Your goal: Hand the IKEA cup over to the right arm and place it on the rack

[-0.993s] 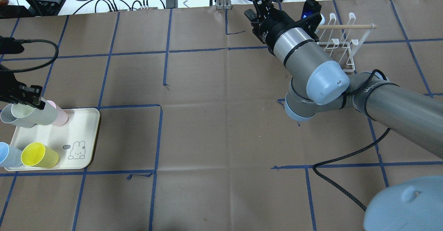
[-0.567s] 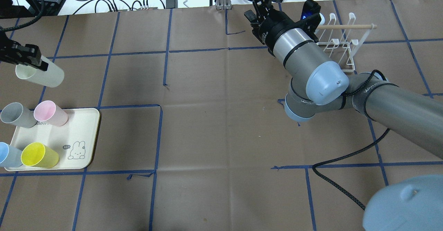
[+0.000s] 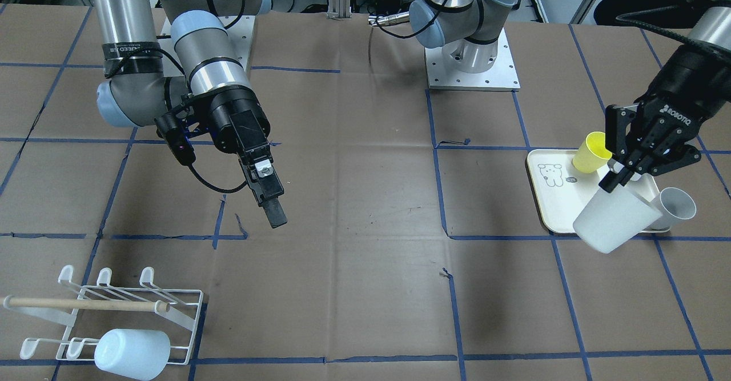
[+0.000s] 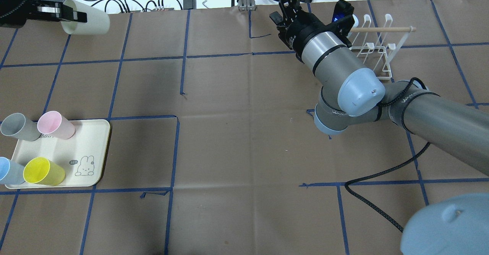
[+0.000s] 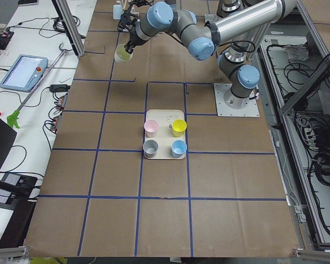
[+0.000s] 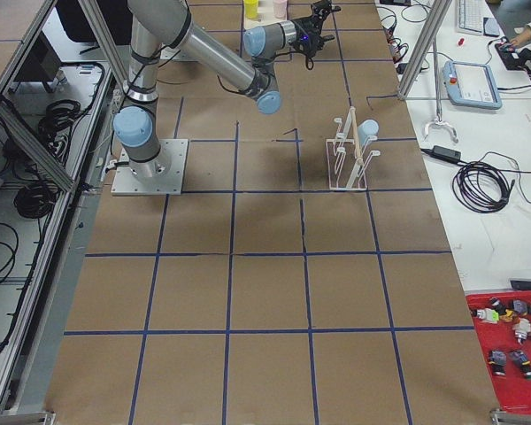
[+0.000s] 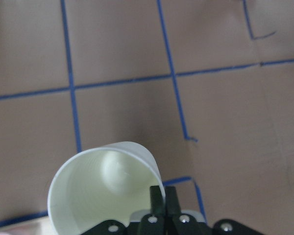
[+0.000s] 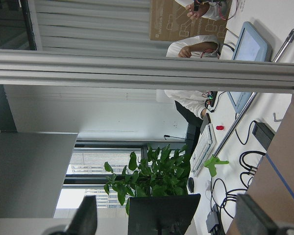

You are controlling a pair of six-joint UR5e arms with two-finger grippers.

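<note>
Pickup looked done: left gripper (image 3: 618,176) was pinched onto the rim of the cream cup (image 3: 614,221), one finger inside and one outside per the wrist cam. Cup was up in the air, tilted, clear of the tray (image 4: 93,148) w/ its 4 other cups (image 4: 44,171). One pale-blue cup (image 3: 132,353) sat on the rack (image 3: 149,275). Left to do, by my read: the handover, then hanging it on a free peg. Right gripper (image 3: 276,214) hovered over the table (image 3: 365,289), fingers spread wide in its wrist cam, nothing b/w them, well apart from the held cup. Room: big bare stretch of table b/w the arms, good spot for the meet. Tight bits: overhead put the cup near the table's far edge, cables (image 4: 153,0) just beyond. The rack was near that edge too, dowel (image 4: 382,29) across it, right arm (image 4: 332,56) crowding it.
</note>
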